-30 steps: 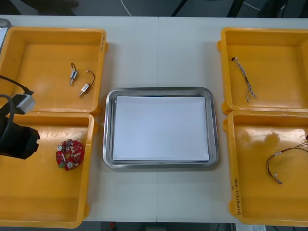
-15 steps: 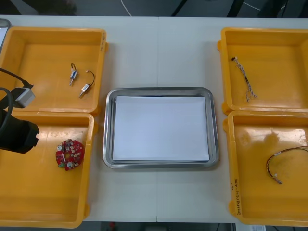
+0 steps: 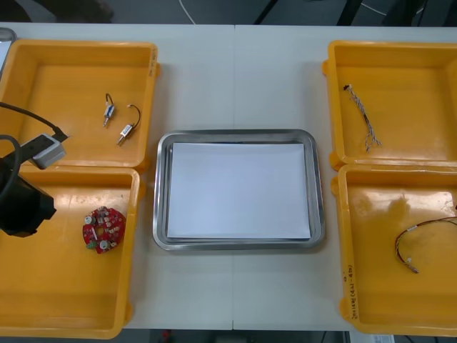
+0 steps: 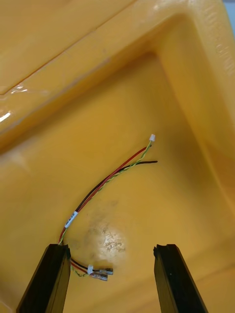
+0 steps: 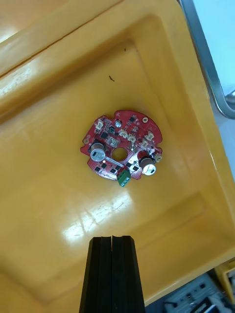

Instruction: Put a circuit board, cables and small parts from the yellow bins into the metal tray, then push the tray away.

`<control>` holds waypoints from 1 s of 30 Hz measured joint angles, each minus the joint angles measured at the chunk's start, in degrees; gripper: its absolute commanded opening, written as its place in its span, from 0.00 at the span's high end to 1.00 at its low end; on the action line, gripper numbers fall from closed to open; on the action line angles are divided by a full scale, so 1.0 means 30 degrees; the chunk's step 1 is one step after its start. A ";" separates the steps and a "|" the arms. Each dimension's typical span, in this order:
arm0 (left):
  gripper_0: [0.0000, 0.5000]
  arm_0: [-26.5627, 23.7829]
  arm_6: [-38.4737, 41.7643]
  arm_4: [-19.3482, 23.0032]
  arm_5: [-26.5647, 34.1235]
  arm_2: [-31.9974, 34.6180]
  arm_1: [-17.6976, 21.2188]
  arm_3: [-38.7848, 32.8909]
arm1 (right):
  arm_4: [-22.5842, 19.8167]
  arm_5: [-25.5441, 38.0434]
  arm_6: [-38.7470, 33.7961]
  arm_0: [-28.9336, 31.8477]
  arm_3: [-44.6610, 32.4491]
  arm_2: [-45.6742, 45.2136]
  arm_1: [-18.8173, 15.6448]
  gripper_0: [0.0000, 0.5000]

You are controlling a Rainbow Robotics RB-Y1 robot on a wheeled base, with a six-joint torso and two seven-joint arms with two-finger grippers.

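Left arm (image 3: 21, 204): dark wrist at left edge of front view, angled downward. Left gripper (image 5: 112, 242): black fingers pressed together at middle, nothing between. Right gripper (image 4: 110, 249): fingers (image 4: 49, 279) spread wide apart, nothing between, aimed downward.

No legible text; dark scribble on yellow bin (image 3: 348, 286) rim unreadable.
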 measured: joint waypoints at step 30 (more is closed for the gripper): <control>0.00 0.1732 -0.4725 0.0100 -0.5662 -0.2620 0.0962 0.0003 | 0.1854 -0.0946 -0.0057 -0.0193 -0.1193 0.2243 0.3527 0.00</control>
